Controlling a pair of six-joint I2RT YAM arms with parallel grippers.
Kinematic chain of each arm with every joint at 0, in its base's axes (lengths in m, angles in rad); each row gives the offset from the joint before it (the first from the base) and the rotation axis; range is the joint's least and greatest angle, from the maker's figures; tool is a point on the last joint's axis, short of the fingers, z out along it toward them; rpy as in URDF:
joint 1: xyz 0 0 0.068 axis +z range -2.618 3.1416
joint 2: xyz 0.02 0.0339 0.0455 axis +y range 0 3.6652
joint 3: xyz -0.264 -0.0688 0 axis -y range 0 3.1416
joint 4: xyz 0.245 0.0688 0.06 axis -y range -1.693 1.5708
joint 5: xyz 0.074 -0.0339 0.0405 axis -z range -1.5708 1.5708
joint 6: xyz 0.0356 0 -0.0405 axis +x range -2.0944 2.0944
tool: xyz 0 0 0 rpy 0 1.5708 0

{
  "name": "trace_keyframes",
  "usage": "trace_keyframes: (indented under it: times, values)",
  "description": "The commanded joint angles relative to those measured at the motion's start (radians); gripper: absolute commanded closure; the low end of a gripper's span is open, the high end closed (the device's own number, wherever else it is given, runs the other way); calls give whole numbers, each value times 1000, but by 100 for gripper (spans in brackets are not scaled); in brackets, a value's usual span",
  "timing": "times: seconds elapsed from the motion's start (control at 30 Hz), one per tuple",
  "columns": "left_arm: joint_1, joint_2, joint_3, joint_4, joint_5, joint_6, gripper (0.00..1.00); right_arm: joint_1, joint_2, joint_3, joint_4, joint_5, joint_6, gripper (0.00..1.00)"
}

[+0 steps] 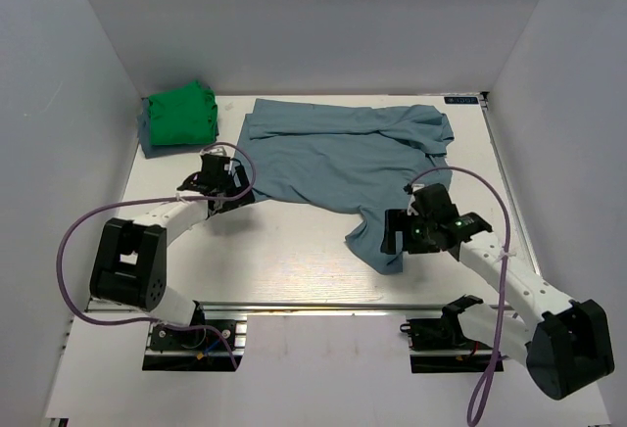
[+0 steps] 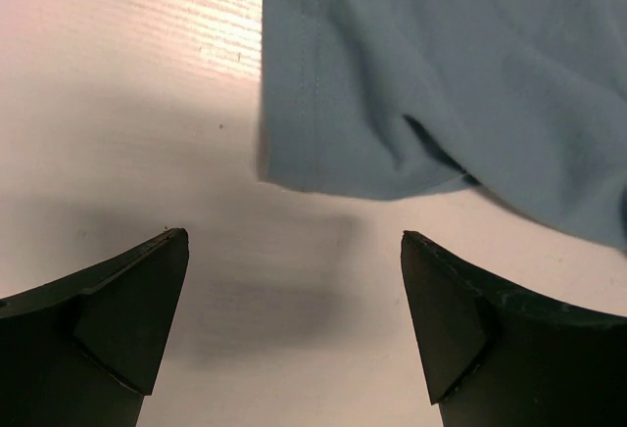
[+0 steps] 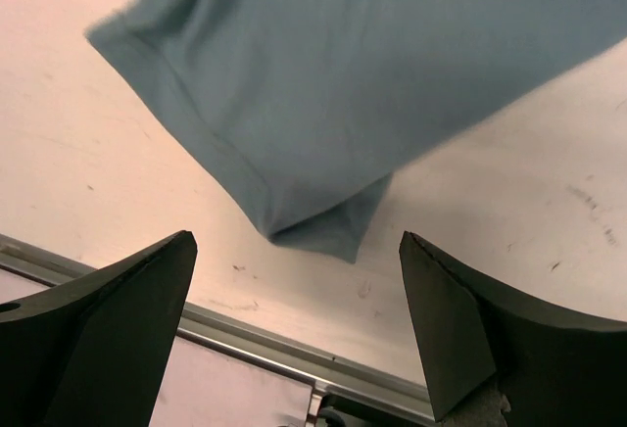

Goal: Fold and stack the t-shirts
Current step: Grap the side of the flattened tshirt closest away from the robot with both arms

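Near edge: both arm bases are bolted to an aluminium rail (image 1: 323, 307), with purple cables (image 1: 67, 251) looping off each arm.

Right gripper (image 1: 400, 233): fingers spread wide, nothing between them. In the right wrist view, right gripper (image 3: 297, 240) hangs over the near lobe of the blue-grey t-shirt (image 3: 372, 84). A stitched hem runs down to a doubled-over corner. The corner lies on the table (image 3: 509, 212), just short of the rail (image 3: 265, 334). The top view cannot settle whether the fingers touch the cloth.

Left gripper (image 1: 223, 180): also released and empty. In the left wrist view, left gripper (image 2: 294, 239) is over bare tabletop (image 2: 118, 133). The shirt's (image 2: 441, 74) hemmed corner lies just beyond the fingertips, apart from them.

Blue-grey t-shirt (image 1: 343, 158): unfolded, spread across the middle and far right of the table (image 1: 294, 270). It is a matte, soft knit, rumpled, with long creases along its far edge and one flap trailing toward the right arm. The collar and the sleeves cannot be told apart from here.

Green t-shirt (image 1: 181, 114): at the far left corner, well apart from both grippers. It is a compact, puffy, roughly square bundle, bright and plain. A darker strip shows at its left and near edges; what it is cannot be made out.

The table surface is a pale wood grain with small scuffs.
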Motion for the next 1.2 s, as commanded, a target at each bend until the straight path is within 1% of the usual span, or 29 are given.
trace_keyframes:
  times: [0.0, 0.07, 0.13, 0.2, 0.27, 0.3, 0.37, 0.4, 0.47, 0.6, 0.63, 0.73, 0.77, 0.8, 0.83, 0.87, 0.9, 0.93, 1.03, 1.07, 1.13, 1.17]
  values:
    - [21, 27, 5, 88, 10, -5, 2, 23, 5, -37, -1, 39, 75, 10]
    - [30, 50, 5, 97, 1, -5, 3, 29, 10, -54, 34, 56, 87, 10]
    - [30, 85, 14, 97, 1, -5, 6, 34, 16, -66, 53, 59, 105, 10]
    - [39, 105, 38, 64, -9, -14, 12, 37, 31, -79, 79, 68, 118, 10]
    - [49, 124, 39, 55, -9, -14, 16, 37, 54, -83, 87, 73, 121, 10]
    - [49, 124, 39, 54, 1, -14, 21, 42, 76, -83, 85, 103, 121, 10]
    - [59, 124, 39, 54, 1, -14, 24, 40, 90, -93, 84, 107, 121, 10]
    - [59, 115, 39, 70, 1, -14, 24, 42, 102, -103, 93, 104, 124, 10]
    - [68, 115, 39, 79, 13, -14, 30, 46, 113, -109, 96, 110, 139, 10]
    - [68, 135, 39, 136, 83, -3, 45, 46, 114, -140, 142, 93, 154, 10]
    - [68, 147, 39, 149, 102, 6, 54, 49, 111, -146, 154, 88, 156, 10]
    - [68, 161, 39, 159, 128, 17, 72, 49, 117, -149, 170, 87, 167, 10]
    - [68, 173, 29, 159, 128, 17, 72, 49, 120, -154, 180, 88, 173, 10]
    - [68, 173, 29, 174, 140, 17, 75, 51, 123, -157, 190, 88, 173, 10]
    - [68, 182, 29, 174, 155, 17, 82, 51, 128, -163, 215, 55, 174, 12]
    - [68, 182, 29, 174, 156, 17, 84, 51, 129, -165, 219, 29, 179, 14]
    - [68, 182, 29, 174, 156, 17, 88, 52, 140, -166, 223, 19, 185, 17]
    - [68, 191, 40, 174, 156, 17, 100, 49, 142, -168, 225, 6, 188, 25]
    - [68, 191, 40, 185, 165, 26, 100, 54, 142, -171, 193, 7, 211, 39]
    - [68, 163, 29, 215, 165, 26, 100, 57, 131, -172, 176, 10, 217, 55]
    - [68, 127, 9, 225, 165, 26, 100, 52, 110, -172, 147, 35, 249, 79]
    - [68, 106, -9, 225, 136, 26, 100, 49, 85, -171, 133, 54, 263, 100]
